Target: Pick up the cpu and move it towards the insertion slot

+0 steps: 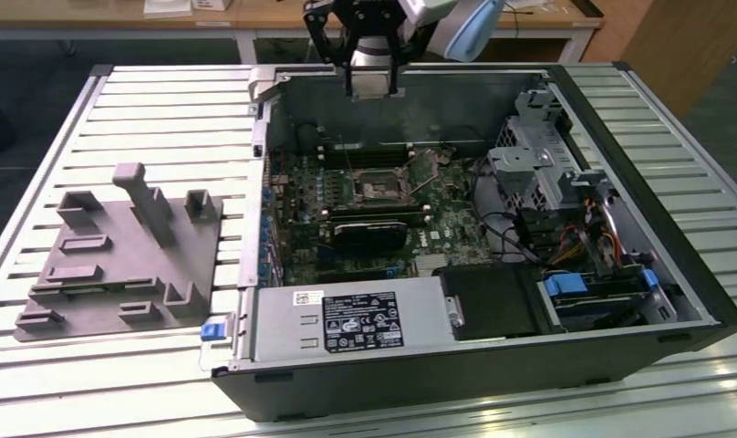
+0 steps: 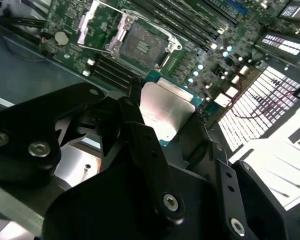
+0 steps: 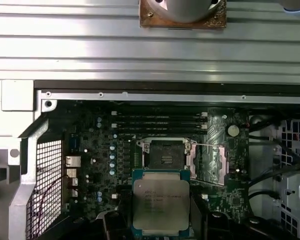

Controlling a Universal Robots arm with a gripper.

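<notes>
CPU [image 3: 161,204] is held by its edges in the gripper [image 2: 162,122], jaws closed on it, above the motherboard [image 1: 448,239] just short of the insertion slot [image 3: 164,156]. Judged light, stiff, fragile underneath; edge grip apparently suits it.

One small flat square cpu with a silvery metal top [image 3: 161,205] sits between the jaws, and one square insertion slot with a shiny silver frame [image 3: 165,153] lies just beyond them. One open black computer case [image 1: 660,274] and one grey plastic tray of raised blocks [image 1: 113,265] rest on the one slatted metal bench [image 1: 161,119].
</notes>
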